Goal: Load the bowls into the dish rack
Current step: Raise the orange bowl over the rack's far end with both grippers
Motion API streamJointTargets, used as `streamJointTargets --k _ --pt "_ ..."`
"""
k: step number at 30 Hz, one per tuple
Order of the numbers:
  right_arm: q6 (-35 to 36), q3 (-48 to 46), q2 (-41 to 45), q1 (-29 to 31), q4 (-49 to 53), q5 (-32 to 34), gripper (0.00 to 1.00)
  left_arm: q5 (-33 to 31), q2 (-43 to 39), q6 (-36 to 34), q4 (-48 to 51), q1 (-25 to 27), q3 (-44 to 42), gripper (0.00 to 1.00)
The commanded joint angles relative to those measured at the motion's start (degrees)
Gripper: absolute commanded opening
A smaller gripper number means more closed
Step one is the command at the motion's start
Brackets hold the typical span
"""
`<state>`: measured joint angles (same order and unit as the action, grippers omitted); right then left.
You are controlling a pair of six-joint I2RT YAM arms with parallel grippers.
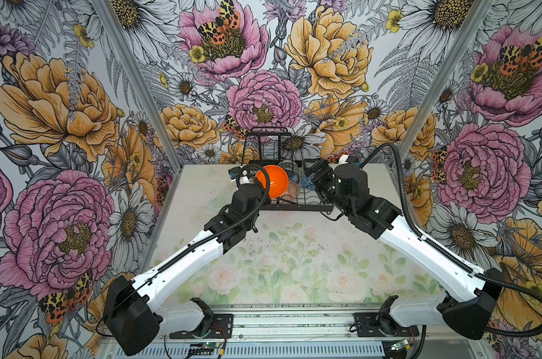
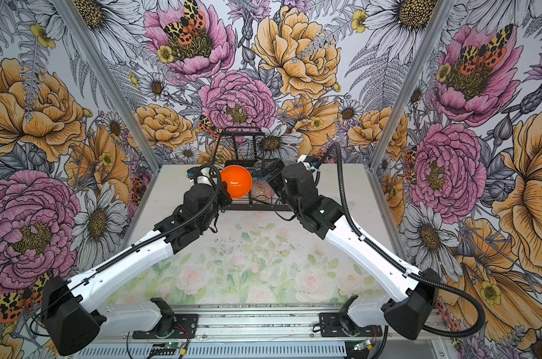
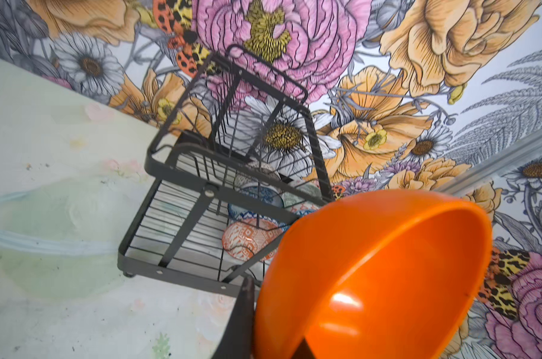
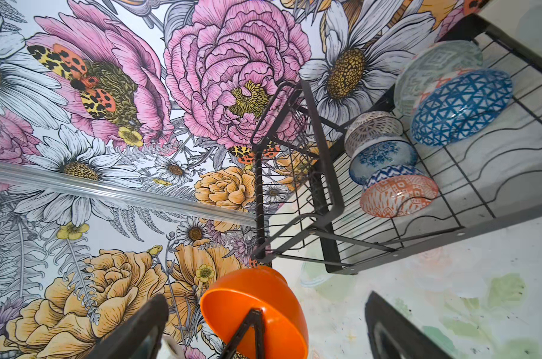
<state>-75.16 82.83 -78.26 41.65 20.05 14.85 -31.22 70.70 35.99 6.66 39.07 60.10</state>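
Observation:
My left gripper [image 1: 258, 189] [image 3: 275, 317] is shut on the rim of the plain orange bowl [image 1: 271, 181] [image 2: 236, 181] [image 3: 372, 279] [image 4: 254, 310]. One finger is inside the bowl and one outside. The bowl is held tilted in the air at the front left corner of the black wire dish rack [image 1: 294, 206] [image 2: 257, 207] [image 3: 182, 186] [image 4: 325, 186]. Several patterned bowls stand on edge on the rack's base, among them an orange-white bowl [image 4: 397, 195] [image 3: 247, 239] and a blue-triangle bowl [image 4: 462, 105]. My right gripper [image 1: 311, 174] [image 4: 265, 303] hangs open and empty at the rack's right side.
The rack's raised upper basket [image 1: 266, 140] stands at its back left, against the flowered rear wall. Flowered side walls with aluminium posts [image 1: 132, 93] close in the table [image 1: 294, 264], which carries a pale floral cloth.

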Motion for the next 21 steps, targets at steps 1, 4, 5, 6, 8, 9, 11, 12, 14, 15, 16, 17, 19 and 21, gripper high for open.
streamJointTargets --k 1,4,5,6,8,9,11,12,14,15,16,17,19,21 --pt "-0.18 6.27 -4.31 0.1 0.86 -2.92 0.99 -9.89 -1.65 -7.04 -11.58 -0.64 1.38 0.0" --pt "-0.62 13.09 -8.47 0.83 0.9 -4.63 0.99 -13.96 -1.65 -12.28 -19.34 -0.74 -0.05 0.0" --pt "-0.74 15.52 -9.92 1.18 0.93 -5.04 0.99 -15.05 -1.48 -14.09 -22.44 -0.84 -0.77 0.0" --pt "-1.12 17.64 -11.24 1.41 0.9 -5.51 0.99 -15.8 -1.19 -15.35 -25.29 -1.09 -1.35 0.0" --pt "-3.0 21.42 -13.5 1.81 0.88 -6.56 1.0 -16.43 -0.38 -17.28 -29.61 -1.62 -2.18 0.0" --pt "-4.08 23.03 -14.57 1.98 0.88 -6.89 0.99 -16.55 0.16 -18.18 -31.63 -1.86 -2.33 0.0" --pt "-4.99 26.31 -16.6 2.5 0.86 -7.56 0.99 -16.59 1.54 -20.42 -35.42 -2.05 -2.53 0.0" --pt "-5.13 28.21 -17.59 2.71 0.91 -7.94 0.99 -16.67 2.41 -21.49 -37.17 -2.13 -2.54 0.0" --pt "-5.8 31.2 -19.38 3.15 0.87 -8.71 0.99 -16.82 3.83 -23.31 -39.95 -2.2 -2.57 0.0" --pt "-6.32 32.62 -20.29 3.23 0.86 -9.38 0.99 -16.68 4.69 -24.42 -41.75 -2.23 -2.57 0.0" --pt "-6.8 33.8 -21.15 3.25 0.91 -9.98 0.99 -16.77 5.55 -25.68 -43.56 -2.16 -2.53 0.0" --pt "-7.17 34.63 -21.76 3.31 0.9 -10.26 0.99 -16.77 6.2 -26.74 -45.11 -2.16 -2.61 0.0" --pt "-7.62 36.72 -23.26 3.44 0.91 -11.02 0.99 -16.6 7.58 -28.75 -47.92 -1.99 -2.43 0.0" --pt "-7.53 38.9 -24.73 3.45 0.95 -11.75 0.99 -16.93 8.76 -30.36 -49.27 -1.72 -1.88 0.0"
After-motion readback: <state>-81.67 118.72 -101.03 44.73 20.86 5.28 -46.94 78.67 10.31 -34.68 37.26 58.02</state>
